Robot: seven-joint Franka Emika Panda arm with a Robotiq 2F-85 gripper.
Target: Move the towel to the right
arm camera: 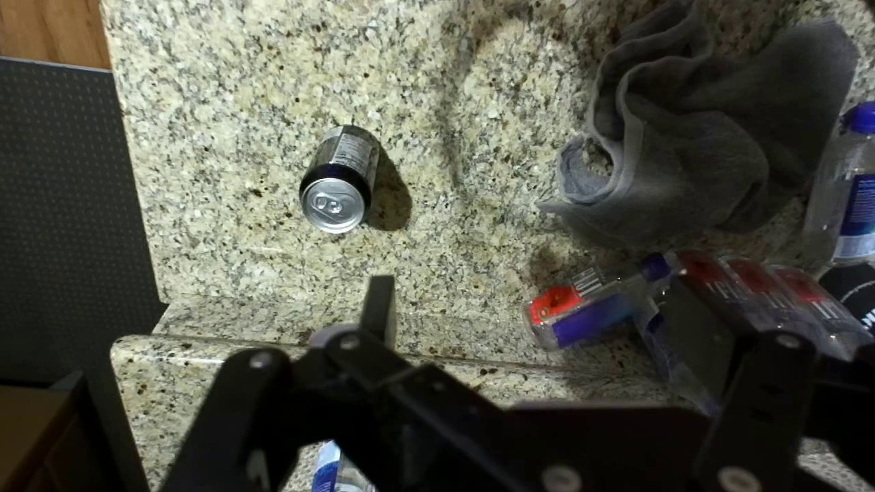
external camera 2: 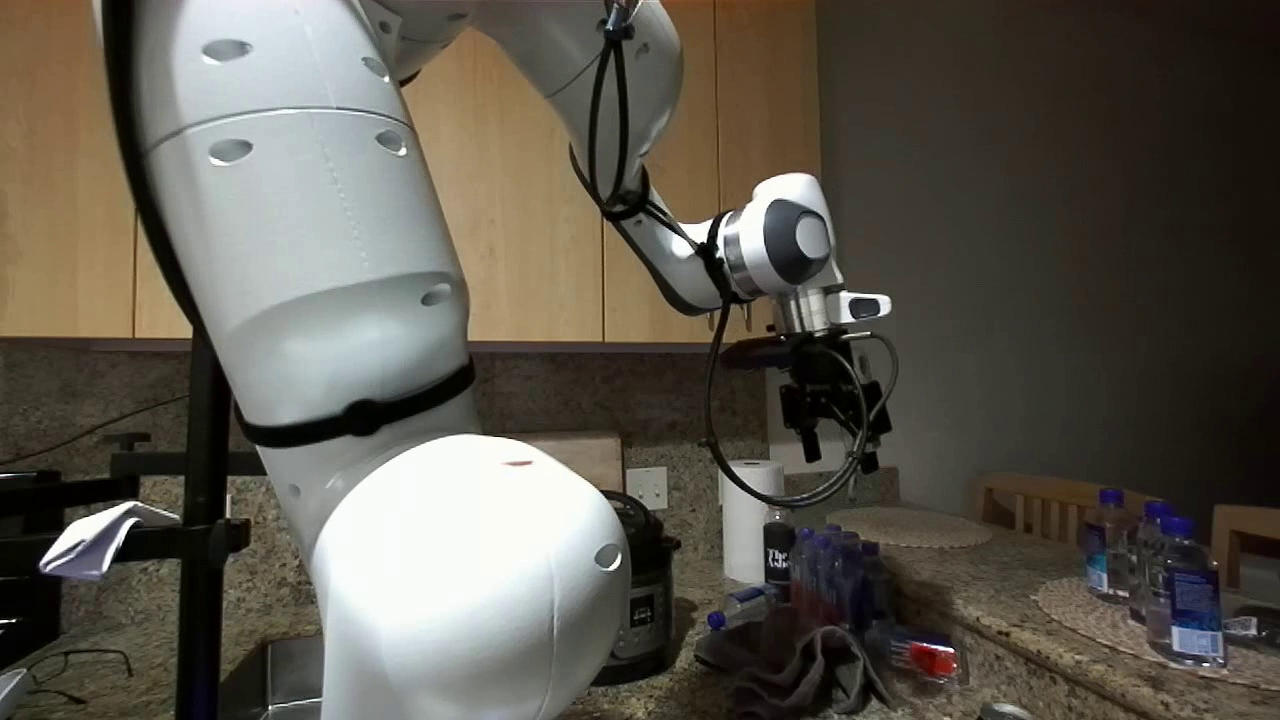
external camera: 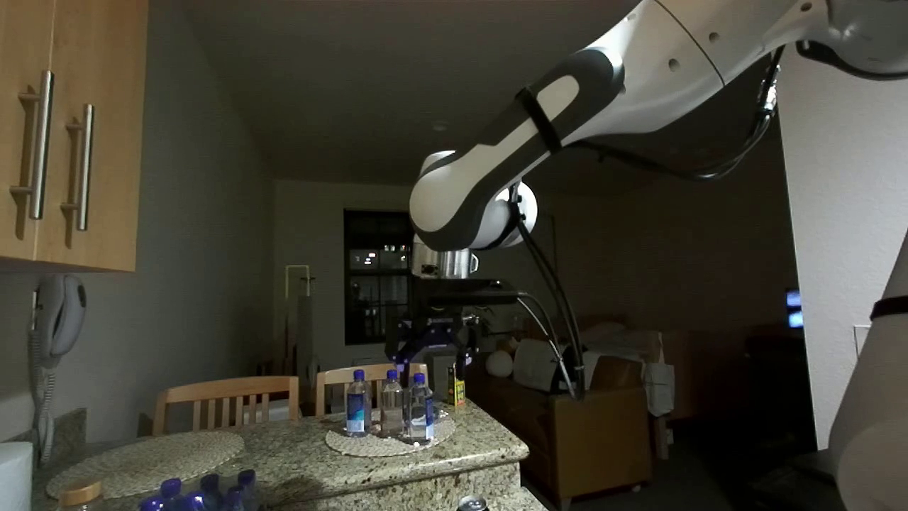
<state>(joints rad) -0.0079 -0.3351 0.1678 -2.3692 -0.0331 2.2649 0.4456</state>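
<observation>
A crumpled dark-grey cloth towel [arm camera: 690,164] lies in loose folds on the speckled beige granite counter [arm camera: 225,171], well below the black two-fingered gripper [external camera 2: 841,455], which hangs in the air at the end of the white-and-grey robot arm [external camera 2: 790,235]. The fingers [arm camera: 380,311] stand wide apart, and the towel rests free on the stone outside them. In the wrist view, where the gripper comes in from the bottom, the towel fills the upper right, beyond both fingertips and roughly in line with the finger on the picture's right. In an exterior view it shows near the bottom edge, almost straight under the gripper in the picture. A clear plastic bottle with a red-and-blue label [arm camera: 581,311] lies on its side between the towel and the raised granite ledge [arm camera: 205,355]; a clear plastic bottle with a blue-and-white label [arm camera: 847,198] lies just beside the towel, whether touching I cannot tell. Near it stands a cluster of blue-capped plastic bottles [external camera 2: 830,575]. A silver-and-black metal can [arm camera: 342,181] sits well apart from the towel, to its left in the wrist view. On the ledge, in both exterior views, three clear blue-capped water bottles [external camera: 391,411] stand on a round woven placemat [external camera: 369,446].
</observation>
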